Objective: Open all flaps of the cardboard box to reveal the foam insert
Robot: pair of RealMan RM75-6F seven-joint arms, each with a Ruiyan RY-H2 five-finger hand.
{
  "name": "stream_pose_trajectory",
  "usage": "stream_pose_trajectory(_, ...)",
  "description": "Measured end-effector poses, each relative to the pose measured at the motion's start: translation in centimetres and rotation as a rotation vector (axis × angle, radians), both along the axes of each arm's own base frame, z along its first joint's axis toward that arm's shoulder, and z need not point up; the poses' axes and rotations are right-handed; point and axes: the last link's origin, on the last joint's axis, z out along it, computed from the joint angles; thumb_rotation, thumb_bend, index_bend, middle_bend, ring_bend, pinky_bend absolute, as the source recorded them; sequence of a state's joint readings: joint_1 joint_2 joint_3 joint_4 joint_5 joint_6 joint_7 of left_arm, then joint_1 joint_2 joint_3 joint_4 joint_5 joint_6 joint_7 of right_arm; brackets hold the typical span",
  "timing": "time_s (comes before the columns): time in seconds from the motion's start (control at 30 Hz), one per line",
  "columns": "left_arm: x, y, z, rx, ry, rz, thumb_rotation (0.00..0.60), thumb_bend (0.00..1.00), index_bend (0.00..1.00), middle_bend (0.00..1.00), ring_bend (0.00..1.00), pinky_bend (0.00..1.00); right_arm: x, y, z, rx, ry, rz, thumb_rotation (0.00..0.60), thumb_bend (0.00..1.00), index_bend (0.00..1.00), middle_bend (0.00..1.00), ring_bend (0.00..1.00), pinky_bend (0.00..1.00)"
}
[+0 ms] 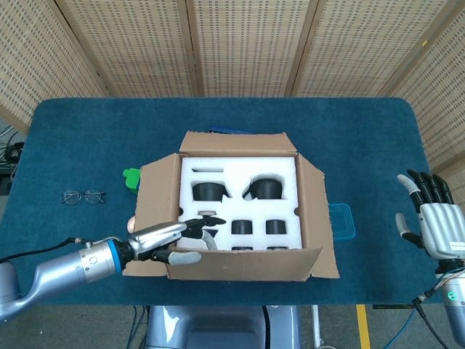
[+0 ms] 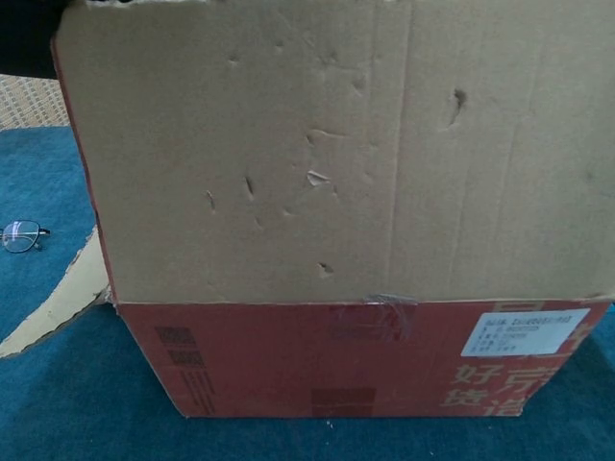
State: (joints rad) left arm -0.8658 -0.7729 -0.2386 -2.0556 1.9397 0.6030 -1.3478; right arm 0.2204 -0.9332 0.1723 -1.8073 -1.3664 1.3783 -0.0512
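Cardboard box (image 1: pixel 240 207) sits mid-table on the blue cloth-covered table (image 1: pixel 87 138), top open w/ white foam insert (image 1: pixel 238 196) showing: two big black round pieces in the far row, smaller dark cutouts nearer. Far flap (image 1: pixel 236 140) folded back, left flap (image 1: pixel 149 218) and right flap (image 1: pixel 323 225) splayed outward. Near flap (image 1: pixel 243 265) stands tilted up toward the cameras; in chest view its plain brown face (image 2: pixel 336 144) fills most of the frame above the red printed box front w/ white label (image 2: pixel 524 331). Left hand (image 1: pixel 171 241) is at the near-left corner of the box, fingers over the flap's top edge on the inside, thumb on the outside, so it's pinching the near flap. Left hand can't be made out in chest view. Right hand (image 1: pixel 434 222) hovers well right of the box, off the table's right edge, fingers spread and upright, holding nothing. Eyeglasses (image 1: pixel 82 196) lie on the cloth far left; small green object (image 1: pixel 131 177) just beside left flap; blue tray (image 1: pixel 341 222) touching or just beside right flap.
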Motion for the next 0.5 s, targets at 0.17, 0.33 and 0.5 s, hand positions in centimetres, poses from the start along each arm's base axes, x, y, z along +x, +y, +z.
stream_pose_trajectory(0.17, -0.3, -0.8, 0.9, -0.137, -0.069, -0.045, 0.062, 0.17, 0.36, 0.0, 0.0, 0.0, 0.2, 0.0, 0.0, -0.001, 0.001, 0.002, 0.6, 0.5, 0.11, 0.07, 0.0, 0.04)
stream_pose_trajectory(0.33, -1.2, -1.2, 1.8, -0.245, -0.057, -0.107, 0.06, 0.17, 0.36, 0.0, 0.0, 0.0, 0.3, 0.1, 0.0, -0.003, 0.002, 0.006, 0.6, 0.5, 0.11, 0.07, 0.0, 0.04)
stream_pose_trajectory(0.5, -1.6, -1.4, 2.1, -0.286, -0.023, -0.144, 0.059, 0.17, 0.36, 0.0, 0.0, 0.0, 0.4, 0.2, 0.0, -0.004, 0.003, 0.006, 0.6, 0.5, 0.11, 0.07, 0.0, 0.04)
